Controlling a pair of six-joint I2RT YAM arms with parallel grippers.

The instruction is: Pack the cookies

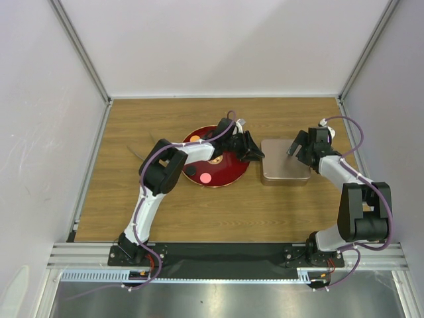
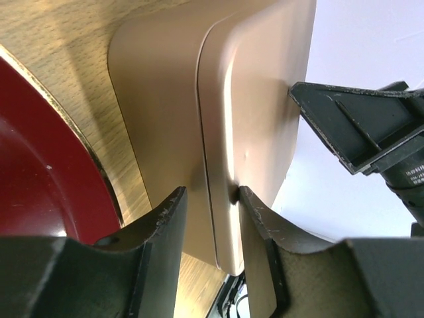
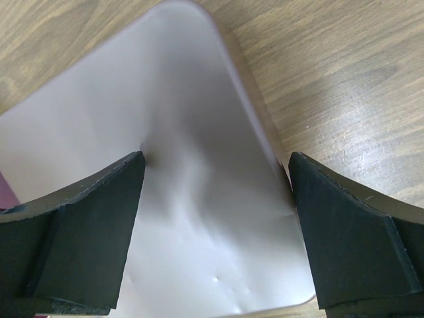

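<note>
The cookies lie on the dark-red plate (image 1: 233,179): a pink one (image 1: 205,177), a black one (image 1: 191,169) and an orange one (image 1: 195,138); others are hidden by my left arm. The closed metal tin (image 1: 286,173) stands right of the plate. My left gripper (image 1: 255,151) is at the tin's left edge. In the left wrist view (image 2: 211,195) its jaws are closed narrowly on the lid's rim (image 2: 215,132). My right gripper (image 1: 296,149) is open over the tin's far right part. In the right wrist view (image 3: 215,162) one finger rests on the lid (image 3: 185,99) and the other is at its side edge.
The plate's gold-edged rim (image 2: 99,165) lies just left of the tin on the wooden table (image 1: 132,132). My right gripper's black fingers (image 2: 358,126) show beyond the tin in the left wrist view. White walls and metal posts enclose the table.
</note>
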